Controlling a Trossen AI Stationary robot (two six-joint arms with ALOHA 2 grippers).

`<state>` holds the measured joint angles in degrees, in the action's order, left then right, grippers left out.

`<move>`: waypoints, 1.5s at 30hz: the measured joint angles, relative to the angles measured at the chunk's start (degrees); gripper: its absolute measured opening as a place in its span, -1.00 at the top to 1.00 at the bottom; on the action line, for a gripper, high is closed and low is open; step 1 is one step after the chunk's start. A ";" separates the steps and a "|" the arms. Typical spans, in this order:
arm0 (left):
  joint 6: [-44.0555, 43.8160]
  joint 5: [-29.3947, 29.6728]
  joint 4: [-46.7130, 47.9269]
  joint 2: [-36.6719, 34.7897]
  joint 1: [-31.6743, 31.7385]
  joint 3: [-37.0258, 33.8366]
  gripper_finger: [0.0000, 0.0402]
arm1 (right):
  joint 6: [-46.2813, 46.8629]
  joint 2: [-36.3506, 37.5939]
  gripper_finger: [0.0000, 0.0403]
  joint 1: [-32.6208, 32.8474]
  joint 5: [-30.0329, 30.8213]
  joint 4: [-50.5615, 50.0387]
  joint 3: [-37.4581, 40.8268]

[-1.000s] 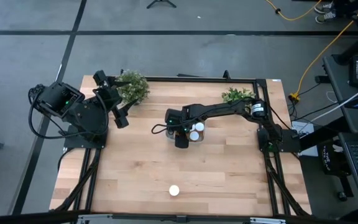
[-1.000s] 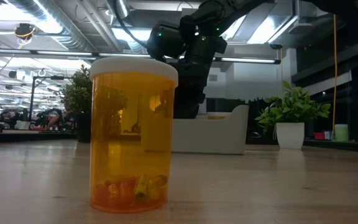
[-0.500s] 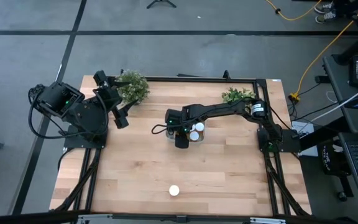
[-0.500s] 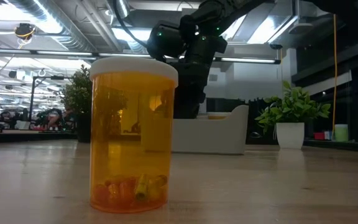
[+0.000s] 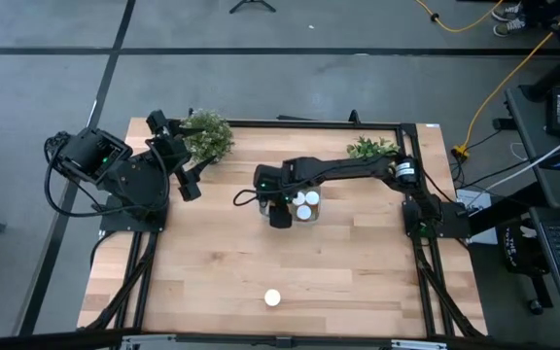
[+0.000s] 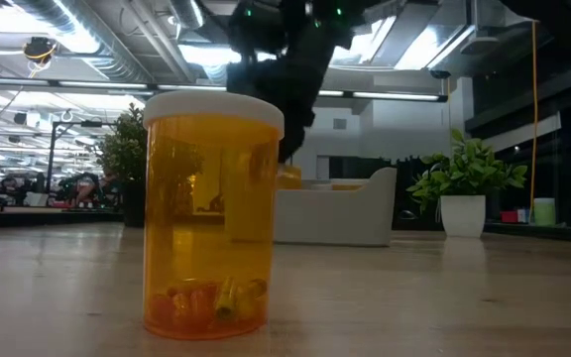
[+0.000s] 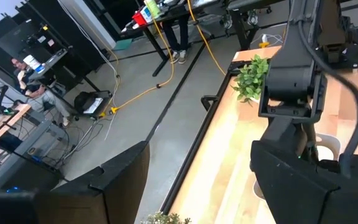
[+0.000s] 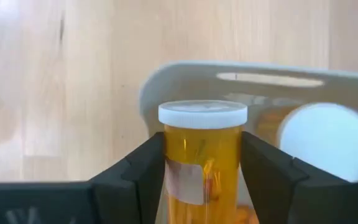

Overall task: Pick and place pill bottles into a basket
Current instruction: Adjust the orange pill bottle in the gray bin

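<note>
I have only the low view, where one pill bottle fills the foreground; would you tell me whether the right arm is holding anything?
Observer: Yes. The right gripper has its jaws closed on a pill bottle, as the right wrist view shows.
Operator: Thank you. Where is it relative to the basket?
Observer: It is at the rim of the basket, mid-table, and a white-capped bottle already sits inside.
Operator: And where is the left arm?
Observer: The left gripper waits at the table's far left, beside a potted plant.
</note>
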<state>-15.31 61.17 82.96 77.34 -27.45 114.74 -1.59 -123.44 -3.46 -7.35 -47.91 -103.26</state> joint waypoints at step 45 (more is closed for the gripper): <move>1.55 3.72 -0.44 -0.02 -4.31 0.00 -0.37 | -0.92 30.08 0.13 8.97 23.02 33.41 19.55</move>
<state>-13.76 64.89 82.52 77.32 -31.76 114.74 -2.51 -93.36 5.51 15.67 -14.49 -83.71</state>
